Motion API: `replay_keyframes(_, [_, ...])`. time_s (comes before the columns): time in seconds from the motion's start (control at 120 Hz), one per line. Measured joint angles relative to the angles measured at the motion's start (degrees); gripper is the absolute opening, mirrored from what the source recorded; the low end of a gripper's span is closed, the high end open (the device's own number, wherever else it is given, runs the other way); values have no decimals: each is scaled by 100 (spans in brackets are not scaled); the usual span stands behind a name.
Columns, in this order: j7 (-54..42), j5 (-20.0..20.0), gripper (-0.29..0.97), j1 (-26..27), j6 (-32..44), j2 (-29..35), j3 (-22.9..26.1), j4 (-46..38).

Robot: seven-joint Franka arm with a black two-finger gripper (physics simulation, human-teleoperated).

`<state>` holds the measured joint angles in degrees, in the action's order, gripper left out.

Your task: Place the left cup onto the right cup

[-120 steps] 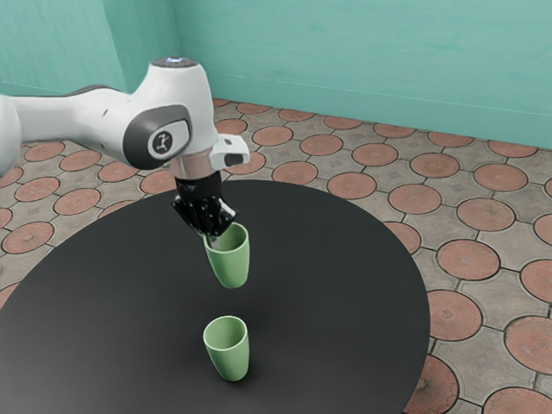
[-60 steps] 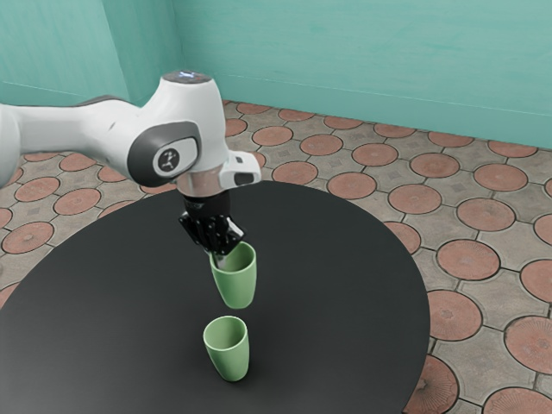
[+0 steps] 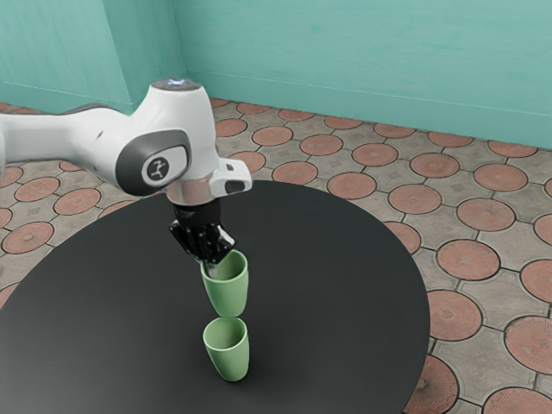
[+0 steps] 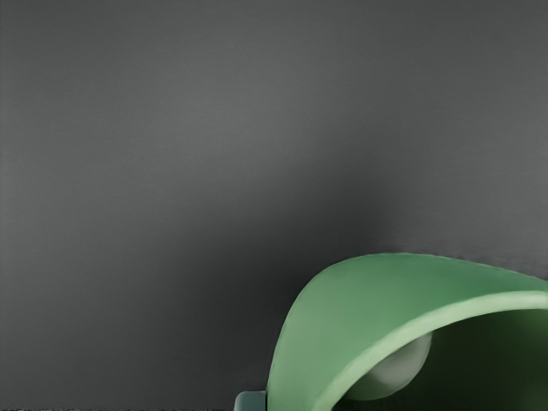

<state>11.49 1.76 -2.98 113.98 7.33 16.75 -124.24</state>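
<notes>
The held green cup (image 3: pixel 226 286) is hanging mouth-up and slightly tilted, its base sitting just over the open mouth of the standing green cup (image 3: pixel 227 348); whether the two are touching cannot be told. The gripper (image 3: pixel 210 250) is clamping the held cup's rim on the exterior view's left side, jaws drawn narrow on the wall, with the cup body hanging below the fingertips. The standing green cup is resting upright toward the near edge of the round black table (image 3: pixel 345 259), and in the wrist view the held green cup (image 4: pixel 377 317) is showing just under the hand against the table (image 4: pixel 214 128).
</notes>
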Motion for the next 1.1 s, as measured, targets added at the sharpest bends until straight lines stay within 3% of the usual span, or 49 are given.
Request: replay_keyframes(1.1, [88, 129, -11, -7, 133, 465, 135, -566])
